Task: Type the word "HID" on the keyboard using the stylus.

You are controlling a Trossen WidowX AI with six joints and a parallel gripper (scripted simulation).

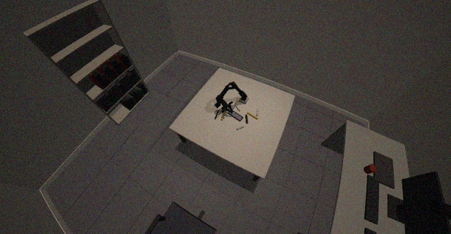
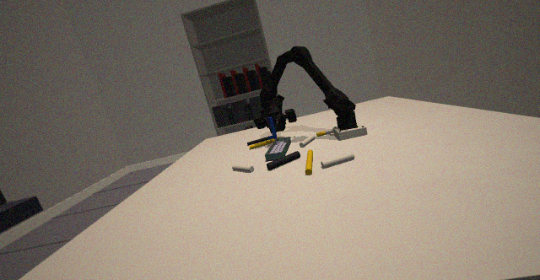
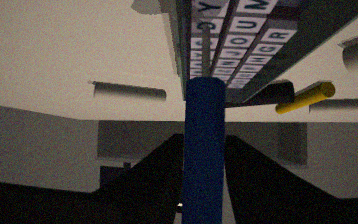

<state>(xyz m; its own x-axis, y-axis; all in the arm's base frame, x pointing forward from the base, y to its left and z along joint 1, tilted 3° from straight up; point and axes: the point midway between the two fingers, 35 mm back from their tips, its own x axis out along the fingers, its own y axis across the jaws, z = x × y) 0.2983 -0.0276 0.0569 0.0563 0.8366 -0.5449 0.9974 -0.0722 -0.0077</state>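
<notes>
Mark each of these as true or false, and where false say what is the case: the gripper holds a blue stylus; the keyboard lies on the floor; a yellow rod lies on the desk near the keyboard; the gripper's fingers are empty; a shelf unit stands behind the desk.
1. The gripper holds a blue stylus. True.
2. The keyboard lies on the floor. False: it lies on the desk, just below the gripper.
3. A yellow rod lies on the desk near the keyboard. True.
4. The gripper's fingers are empty. False: they are closed on the stylus, which points down toward the keys.
5. A shelf unit stands behind the desk. True.
</notes>
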